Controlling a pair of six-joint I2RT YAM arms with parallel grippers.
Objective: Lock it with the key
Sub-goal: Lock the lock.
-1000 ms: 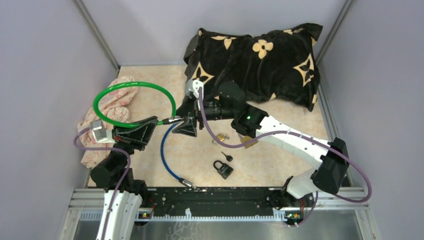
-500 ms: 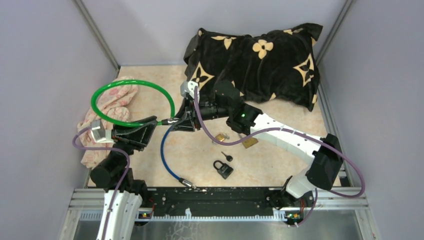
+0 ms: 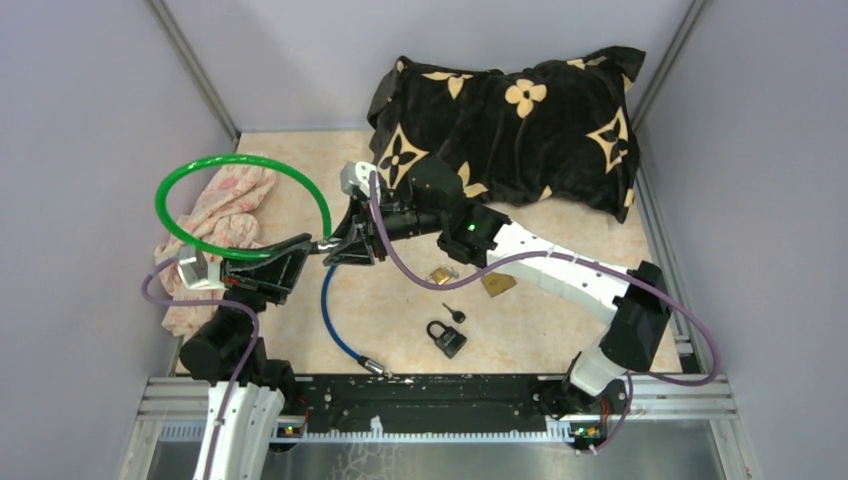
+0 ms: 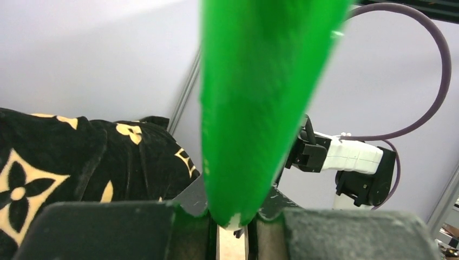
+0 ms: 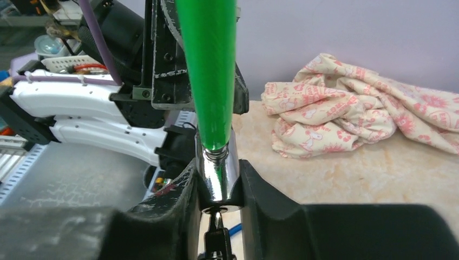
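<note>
A green cable lock point(image 3: 240, 205) forms a loop above the table's left side. My left gripper point(image 3: 300, 252) is shut on the cable near its end; in the left wrist view the cable point(image 4: 260, 108) rises from between the jaws point(image 4: 234, 230). My right gripper point(image 3: 338, 244) is shut on the cable's chrome lock barrel point(image 5: 218, 173), facing the left gripper. A black-headed key point(image 5: 218, 238) sticks out of the barrel's near end, between the right fingers. The green cable point(image 5: 208, 70) runs up from the barrel.
A blue cable point(image 3: 335, 320) lies on the table below the grippers. A black padlock point(image 3: 446, 338), a small black key point(image 3: 454, 314) and a brass padlock point(image 3: 440, 274) lie at centre. A black patterned pillow point(image 3: 520, 120) is at the back, a pink cloth point(image 3: 225, 215) at left.
The right gripper has moved left together with the green cable, and the loop has swung left. The right arm has stretched further left. The right gripper has closed on the barrel; the left grip has not changed.
</note>
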